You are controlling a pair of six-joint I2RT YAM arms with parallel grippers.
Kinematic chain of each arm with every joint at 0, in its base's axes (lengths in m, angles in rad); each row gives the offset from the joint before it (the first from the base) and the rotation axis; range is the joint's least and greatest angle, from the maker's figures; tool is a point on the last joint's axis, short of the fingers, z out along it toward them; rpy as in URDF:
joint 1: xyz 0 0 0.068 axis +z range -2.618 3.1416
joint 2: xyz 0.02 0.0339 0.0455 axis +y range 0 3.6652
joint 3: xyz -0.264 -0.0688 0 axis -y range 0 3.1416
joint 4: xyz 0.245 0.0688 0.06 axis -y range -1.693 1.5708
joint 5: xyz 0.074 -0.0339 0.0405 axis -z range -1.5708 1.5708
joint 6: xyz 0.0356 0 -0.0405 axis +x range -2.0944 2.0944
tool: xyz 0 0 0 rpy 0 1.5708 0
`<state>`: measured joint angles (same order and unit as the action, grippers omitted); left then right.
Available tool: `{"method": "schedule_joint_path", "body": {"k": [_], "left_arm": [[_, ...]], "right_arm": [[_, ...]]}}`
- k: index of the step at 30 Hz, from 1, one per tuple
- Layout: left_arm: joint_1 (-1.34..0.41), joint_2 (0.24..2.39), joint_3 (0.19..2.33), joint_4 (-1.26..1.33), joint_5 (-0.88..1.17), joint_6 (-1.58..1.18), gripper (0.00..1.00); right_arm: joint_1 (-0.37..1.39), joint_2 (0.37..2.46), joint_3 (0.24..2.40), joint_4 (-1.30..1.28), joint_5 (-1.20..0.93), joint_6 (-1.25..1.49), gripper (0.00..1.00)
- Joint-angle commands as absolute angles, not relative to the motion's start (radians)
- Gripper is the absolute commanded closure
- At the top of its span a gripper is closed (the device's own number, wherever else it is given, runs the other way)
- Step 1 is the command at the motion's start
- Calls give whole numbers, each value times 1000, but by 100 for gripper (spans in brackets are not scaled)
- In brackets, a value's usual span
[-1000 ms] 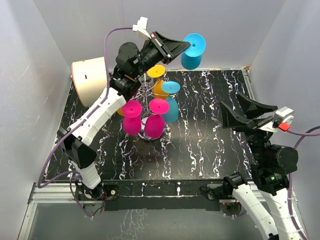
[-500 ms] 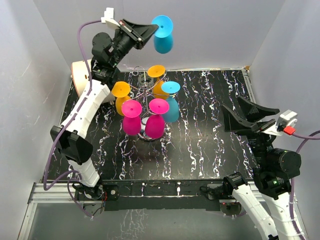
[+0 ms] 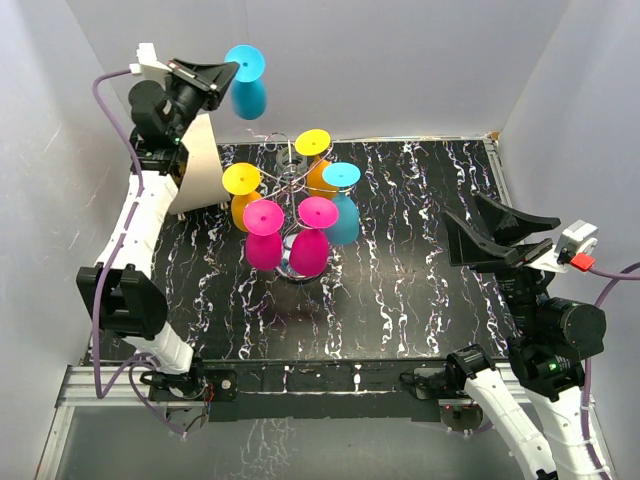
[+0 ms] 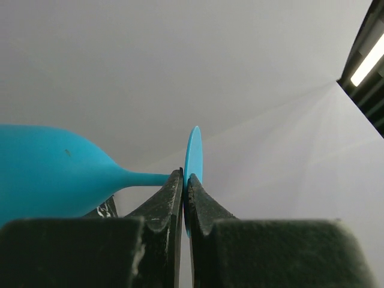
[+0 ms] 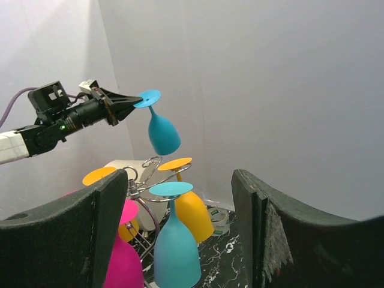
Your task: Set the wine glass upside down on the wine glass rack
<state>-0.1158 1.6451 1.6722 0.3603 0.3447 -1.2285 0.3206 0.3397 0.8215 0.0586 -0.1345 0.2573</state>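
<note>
We watch the left gripper point(image 3: 230, 68) swing the blue wine glass point(image 3: 248, 96) leftward, past the wine glass rack point(image 3: 284, 172), into the back-left corner.

I count six glasses. Two are blue: the high blue glass point(image 3: 247, 88) at the upper left and the low blue glass point(image 3: 342, 212) near the middle. Two are yellow: the back yellow glass point(image 3: 313, 143) and the left yellow glass point(image 3: 241, 179). Two are pink: the left pink glass point(image 3: 264, 238) and the right pink glass point(image 3: 314, 240). There is one rack point(image 3: 288, 168) and one cream tub point(image 3: 205, 168). I have two grippers: my left gripper point(image 3: 232, 70) and my right gripper point(image 3: 463, 213).
</note>
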Motion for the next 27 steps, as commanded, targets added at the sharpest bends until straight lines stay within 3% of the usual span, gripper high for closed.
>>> {"method": "schedule_joint_path", "body": {"k": [1,16,27], "left_arm": [[-56,1507,1628,372,330,-1190,100],[-37,1407,1503,170,295,-1105,100],[-39,1378,1372,261,426,-1290,100]], "right_arm": [[325,325,854,70,-131,262,33],[325,328,844,88,-128,268,33],[325,340,858,80,-139,281,33]]}}
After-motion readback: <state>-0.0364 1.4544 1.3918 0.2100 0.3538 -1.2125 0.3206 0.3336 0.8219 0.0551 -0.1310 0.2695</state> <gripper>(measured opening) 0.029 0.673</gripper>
